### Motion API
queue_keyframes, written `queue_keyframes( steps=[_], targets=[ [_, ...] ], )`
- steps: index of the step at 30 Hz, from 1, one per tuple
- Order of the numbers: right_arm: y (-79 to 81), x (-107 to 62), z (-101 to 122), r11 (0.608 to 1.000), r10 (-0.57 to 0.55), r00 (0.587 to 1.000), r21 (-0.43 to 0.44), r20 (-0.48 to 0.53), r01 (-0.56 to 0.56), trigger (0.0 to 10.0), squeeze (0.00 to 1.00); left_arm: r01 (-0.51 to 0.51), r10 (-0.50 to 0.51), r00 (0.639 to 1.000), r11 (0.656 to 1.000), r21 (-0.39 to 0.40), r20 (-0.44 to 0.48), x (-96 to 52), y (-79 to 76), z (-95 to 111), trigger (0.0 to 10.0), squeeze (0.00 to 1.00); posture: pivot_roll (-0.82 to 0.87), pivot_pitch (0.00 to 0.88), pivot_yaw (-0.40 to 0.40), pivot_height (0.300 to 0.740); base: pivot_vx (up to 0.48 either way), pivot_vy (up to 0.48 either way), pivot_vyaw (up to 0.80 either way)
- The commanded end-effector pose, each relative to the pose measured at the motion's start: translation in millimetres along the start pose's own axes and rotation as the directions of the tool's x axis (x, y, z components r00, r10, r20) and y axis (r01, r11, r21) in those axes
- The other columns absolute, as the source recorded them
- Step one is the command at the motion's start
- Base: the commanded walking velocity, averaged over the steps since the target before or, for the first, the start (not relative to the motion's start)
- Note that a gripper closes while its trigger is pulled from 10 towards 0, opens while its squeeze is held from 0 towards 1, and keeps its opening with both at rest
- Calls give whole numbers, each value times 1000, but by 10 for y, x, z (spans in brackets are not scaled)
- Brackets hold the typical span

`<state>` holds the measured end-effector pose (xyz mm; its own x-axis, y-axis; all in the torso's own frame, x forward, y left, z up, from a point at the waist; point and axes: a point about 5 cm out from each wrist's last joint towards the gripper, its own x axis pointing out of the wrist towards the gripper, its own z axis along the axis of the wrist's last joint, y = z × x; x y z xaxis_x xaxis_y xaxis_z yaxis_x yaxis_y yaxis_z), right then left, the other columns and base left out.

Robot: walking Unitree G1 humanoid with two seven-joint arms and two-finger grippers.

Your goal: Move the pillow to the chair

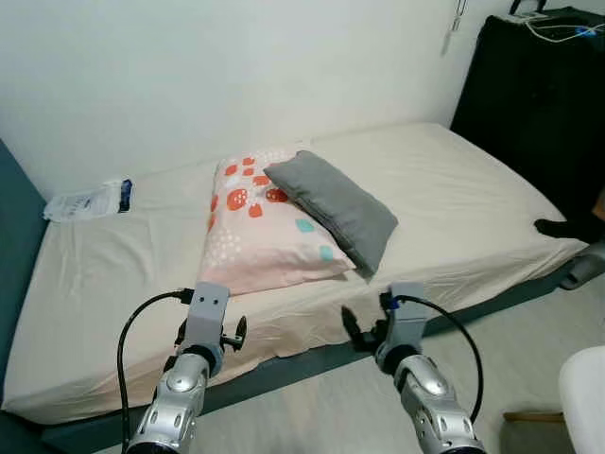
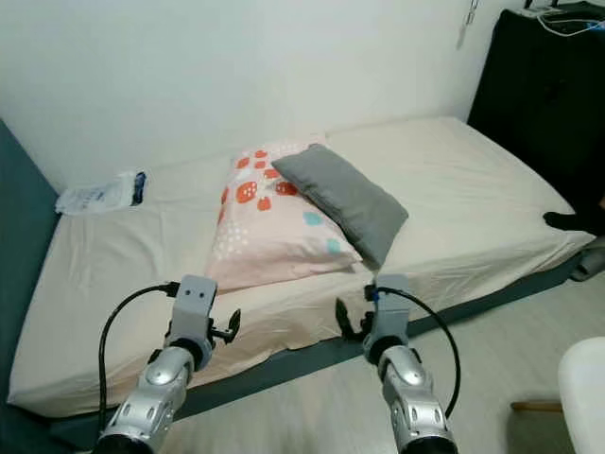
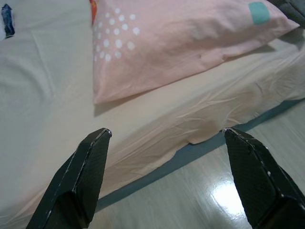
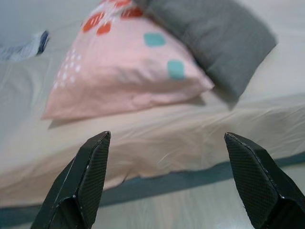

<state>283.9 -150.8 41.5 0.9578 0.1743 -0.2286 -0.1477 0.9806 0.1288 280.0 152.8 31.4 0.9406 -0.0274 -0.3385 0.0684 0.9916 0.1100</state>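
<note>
A pink pillow (image 1: 255, 232) with red and teal patches and white dots lies in the middle of the bed (image 1: 104, 284). A smaller grey pillow (image 1: 336, 208) rests partly on its right side. Both grippers hover in front of the bed's near edge, above the floor. My left gripper (image 1: 210, 336) is open, facing the pink pillow's (image 3: 181, 43) near left corner. My right gripper (image 1: 364, 331) is also open, pointing at the pink pillow (image 4: 128, 76) and grey pillow (image 4: 214, 38). Nothing is held between either pair of fingers.
A white rounded seat edge (image 1: 584, 397) with a wooden leg shows at the lower right on the pale floor. A tall black cabinet (image 1: 539, 95) stands right of the bed. A plastic packet (image 1: 90, 200) lies at the bed's back left. A dark item (image 1: 567, 227) sits at the bed's right corner.
</note>
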Motion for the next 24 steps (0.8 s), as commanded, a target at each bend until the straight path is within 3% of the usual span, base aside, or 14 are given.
queue_keyframes(
  steps=[1,5,6,9,15,24],
  targets=[
    [24,0,12,1000,0,1000,10,12,0,10000,0,-12,12,1000,1000,-4,-3,13,33,13,10000,0,-46,41,45,740,0,0,0],
    [72,-1,-28,1000,24,1000,14,-17,-24,10000,0,-4,4,1000,1000,-24,11,25,15,51,10000,0,-49,41,45,740,0,0,0],
    [96,6,-31,1000,9,1000,19,-21,-9,10000,0,37,-33,999,994,-100,37,17,0,98,10000,0,-55,43,46,740,0,0,0],
    [66,18,-34,999,-20,999,34,-33,21,10000,0,46,-44,998,998,-47,39,22,-14,106,10000,0,-59,44,45,740,0,0,0],
    [76,37,-72,1000,-12,999,24,-52,13,10000,0,35,-34,998,999,-29,45,19,-27,126,10000,0,-56,39,42,740,0,0,0],
    [53,35,-81,1000,0,998,-16,-67,-1,10000,0,89,-85,995,994,-64,57,-11,-104,122,10000,0,-76,38,60,740,0,0,0]
  ],
)
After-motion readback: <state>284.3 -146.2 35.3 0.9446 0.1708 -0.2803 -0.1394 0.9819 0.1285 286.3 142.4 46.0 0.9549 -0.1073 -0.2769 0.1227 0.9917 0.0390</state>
